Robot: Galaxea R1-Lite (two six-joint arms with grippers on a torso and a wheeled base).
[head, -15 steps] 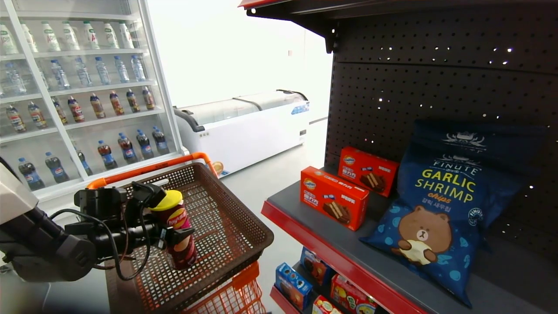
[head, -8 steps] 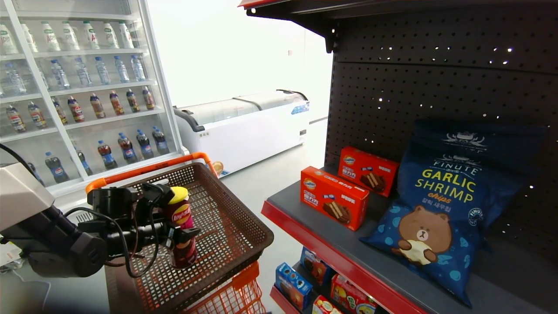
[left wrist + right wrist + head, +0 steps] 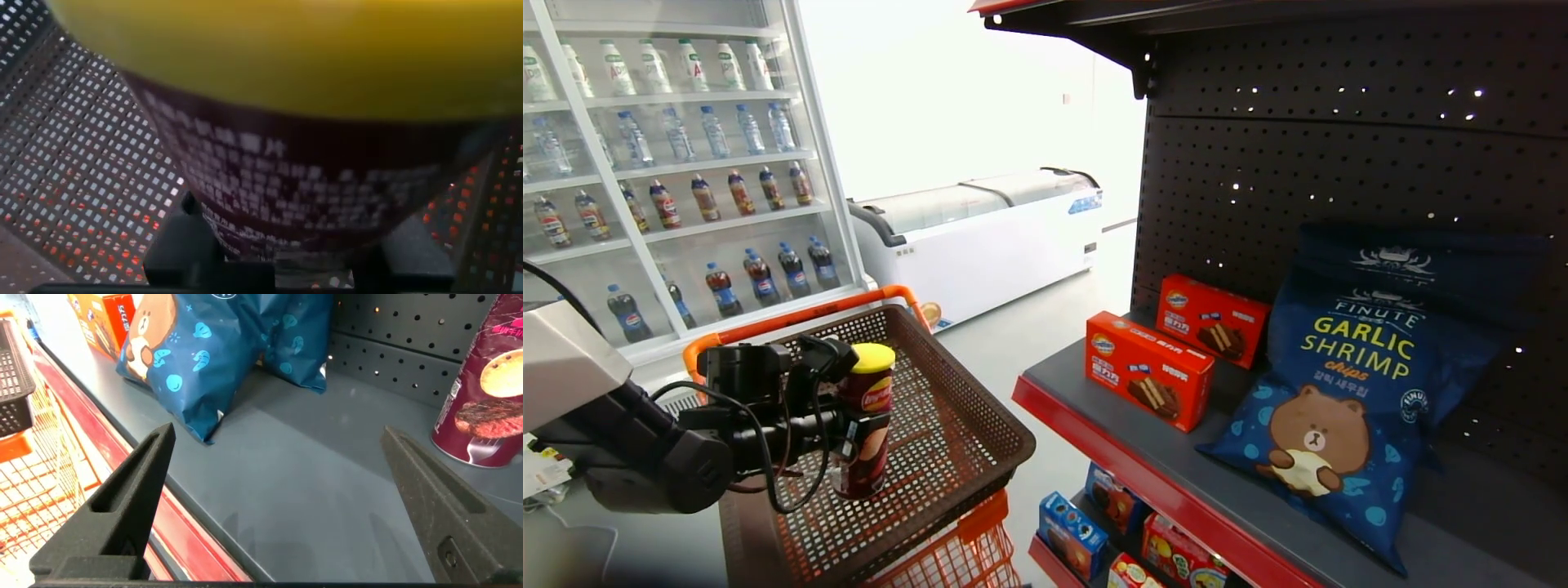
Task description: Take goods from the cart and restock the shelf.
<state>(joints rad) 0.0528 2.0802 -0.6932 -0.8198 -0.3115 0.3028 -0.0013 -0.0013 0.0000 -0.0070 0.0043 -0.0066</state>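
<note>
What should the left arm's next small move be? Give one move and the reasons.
Probably raise the left gripper. It holds the chip can upright in the cart basket, and the shelf has bare grey surface beside the red boxes.

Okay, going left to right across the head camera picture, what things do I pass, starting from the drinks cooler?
drinks cooler → chip can → chest freezer → front red box → rear red box → garlic shrimp chips bag
</note>
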